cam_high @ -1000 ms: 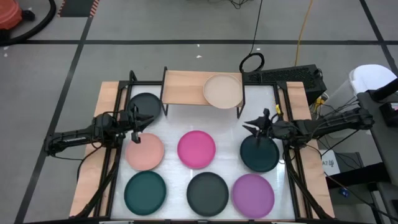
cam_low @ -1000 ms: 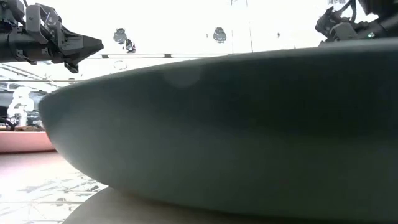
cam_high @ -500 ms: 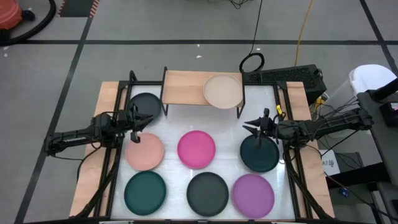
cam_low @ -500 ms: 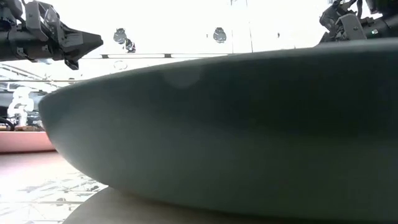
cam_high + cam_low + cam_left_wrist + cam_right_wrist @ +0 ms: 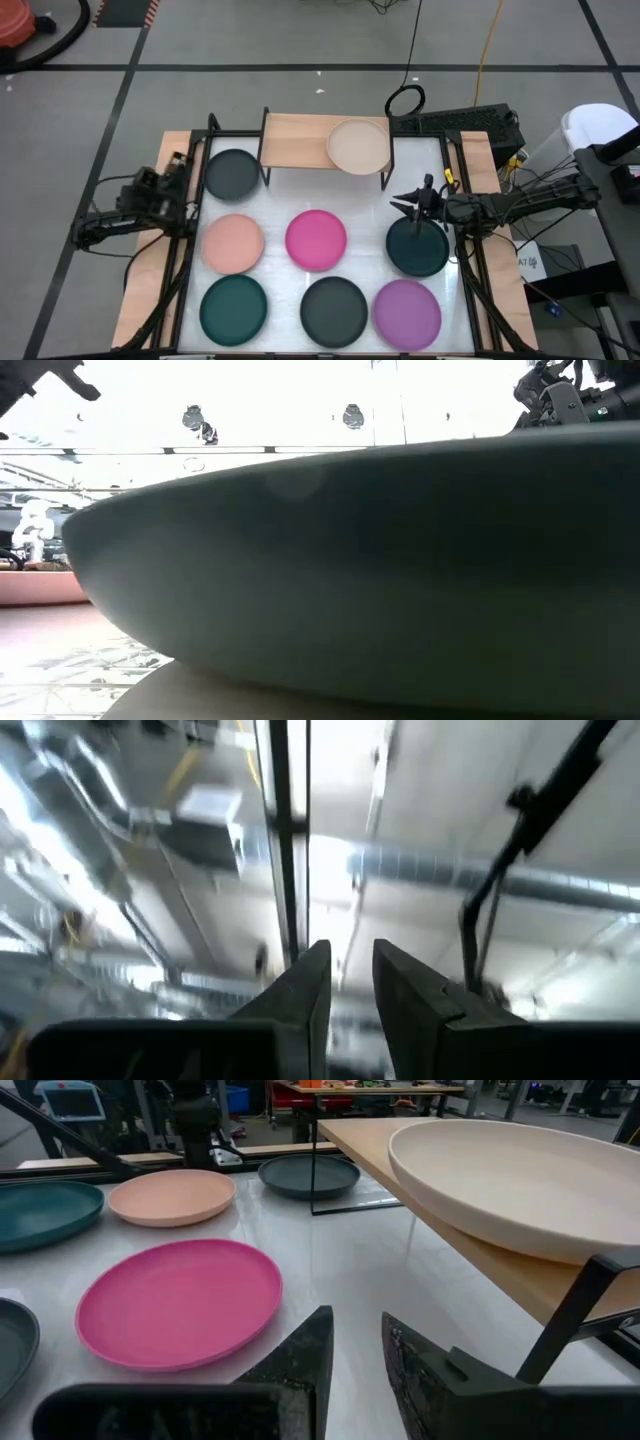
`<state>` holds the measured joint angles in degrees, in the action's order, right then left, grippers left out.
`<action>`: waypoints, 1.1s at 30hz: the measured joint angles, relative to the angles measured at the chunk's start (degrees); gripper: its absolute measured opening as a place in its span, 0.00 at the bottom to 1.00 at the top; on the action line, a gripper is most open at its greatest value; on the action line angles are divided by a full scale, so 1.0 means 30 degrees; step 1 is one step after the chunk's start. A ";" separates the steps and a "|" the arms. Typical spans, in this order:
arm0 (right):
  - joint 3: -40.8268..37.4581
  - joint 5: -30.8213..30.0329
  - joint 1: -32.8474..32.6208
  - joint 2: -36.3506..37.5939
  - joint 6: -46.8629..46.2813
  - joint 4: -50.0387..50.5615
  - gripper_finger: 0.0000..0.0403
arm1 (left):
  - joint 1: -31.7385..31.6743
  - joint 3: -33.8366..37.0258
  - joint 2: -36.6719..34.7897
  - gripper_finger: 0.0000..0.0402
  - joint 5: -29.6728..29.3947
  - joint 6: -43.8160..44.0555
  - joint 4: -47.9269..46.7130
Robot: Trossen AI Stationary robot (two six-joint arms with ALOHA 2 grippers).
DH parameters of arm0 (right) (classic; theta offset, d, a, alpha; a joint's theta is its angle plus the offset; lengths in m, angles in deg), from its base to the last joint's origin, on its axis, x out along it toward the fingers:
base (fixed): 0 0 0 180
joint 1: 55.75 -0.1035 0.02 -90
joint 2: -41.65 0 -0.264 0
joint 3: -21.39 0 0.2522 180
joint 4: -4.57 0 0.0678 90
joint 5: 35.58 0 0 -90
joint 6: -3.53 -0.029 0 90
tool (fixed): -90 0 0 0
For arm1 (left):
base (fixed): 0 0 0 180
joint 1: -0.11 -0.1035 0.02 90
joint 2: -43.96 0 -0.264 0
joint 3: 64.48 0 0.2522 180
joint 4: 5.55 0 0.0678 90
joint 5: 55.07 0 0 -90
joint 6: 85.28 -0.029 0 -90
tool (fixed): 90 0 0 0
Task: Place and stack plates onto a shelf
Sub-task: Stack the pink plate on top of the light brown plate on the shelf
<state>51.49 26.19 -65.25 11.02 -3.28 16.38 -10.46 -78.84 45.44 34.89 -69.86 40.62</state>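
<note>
Left gripper (image 5: 178, 165) swings back off the round dark grey plate, jaws narrow and empty; right gripper (image 5: 405, 204) hovers narrow-jawed, leaving one beige plate (image 5: 358, 146) on the wooden shelf (image 5: 295, 142).

Side of a dark plate (image 5: 360, 570) close to the lens, filling most of the frame, resting on the table (image 5: 60, 660); rim of a pink plate (image 5: 40, 585) at the left edge; arm parts at both upper corners; bright room behind.
</note>
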 joint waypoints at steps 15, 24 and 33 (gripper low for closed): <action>0.0000 0.0000 0.0000 0.0000 0.0050 0.0010 0.18 | 0.0001 -1.0733 0.7477 0.21 -0.4523 -0.2840 -1.5748; 0.0000 0.0000 0.0000 -0.0015 0.0138 0.0077 0.18 | -0.0007 -1.3980 1.6063 0.21 -0.4513 -0.3289 -1.7245; 0.0007 0.0007 0.0007 -0.0015 0.0134 0.0694 0.18 | 0.0136 -1.6206 2.0580 0.21 -0.5757 -0.6419 -2.1254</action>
<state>51.51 26.21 -65.23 10.97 -2.88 18.46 -10.05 -127.46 107.18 17.62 -89.11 -23.15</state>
